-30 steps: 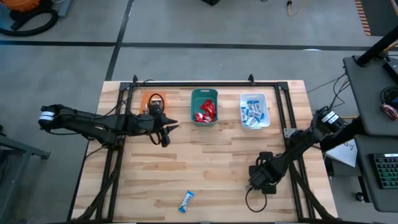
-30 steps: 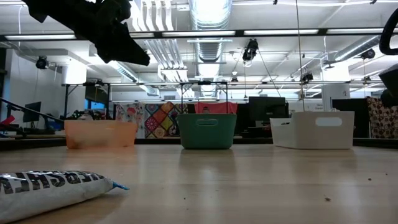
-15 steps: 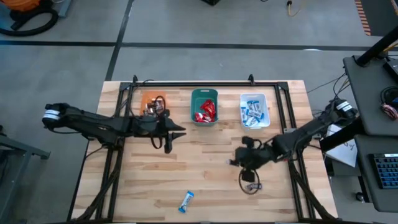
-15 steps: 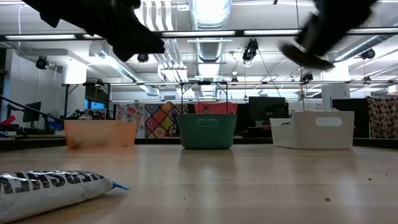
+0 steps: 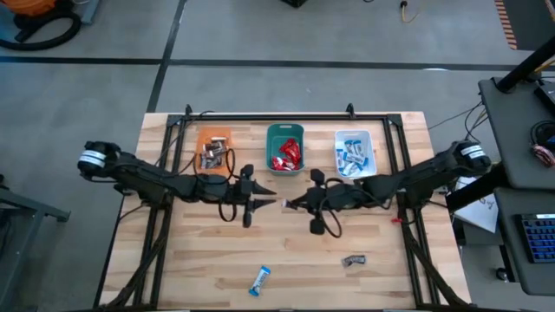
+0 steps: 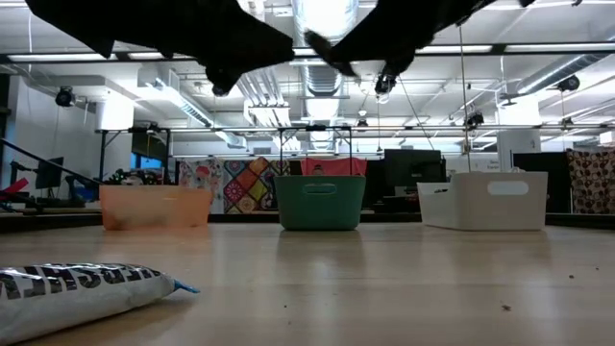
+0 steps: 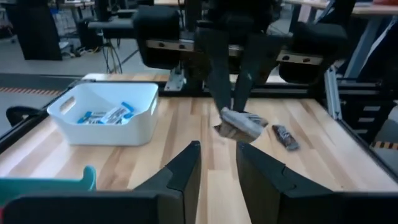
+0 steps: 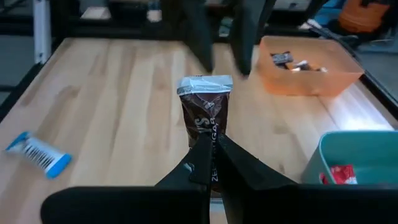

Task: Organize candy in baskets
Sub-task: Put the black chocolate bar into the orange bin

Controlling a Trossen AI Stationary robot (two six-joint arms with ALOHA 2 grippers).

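A dark silver-grey candy bar [image 8: 204, 111] hangs in the air over the table's middle, with my right gripper [image 8: 211, 146] shut on it. My left gripper [image 7: 217, 163] faces it from the table's left, open, its fingers [image 8: 200, 37] standing just beyond the bar's free end with nothing between them. Along the far edge stand the orange basket [image 5: 213, 147] with dark bars, the teal basket [image 5: 285, 149] with red ones and the white basket [image 5: 355, 153] with blue-and-white ones. A blue-and-white candy [image 5: 260, 280] lies flat near the front edge, and a dark candy [image 5: 353, 260] lies at the near right. My right gripper pinches the dark bar's near end [image 8: 208, 134] between its two fingers. The fingers come nearly level from the table's right and lie along the bar. The bar sticks out past the fingertips toward my left gripper, its crimped free end [image 8: 204, 84] foremost, lifted clear of the table.
Black frame rails [image 5: 277, 120] run along the table's far edge and down both sides. Bare wood lies between the baskets and the two loose candies. In the low view both arms cross overhead, and the blue-and-white candy [image 6: 82, 288] lies close at the left.
My right gripper has risen from the table's near right and swung toward the middle, tipping from pointing down to nearly level, with the dark bar lifted clear. Another dark bar stays where that gripper was. My left gripper has moved from beside the orange basket toward the middle.
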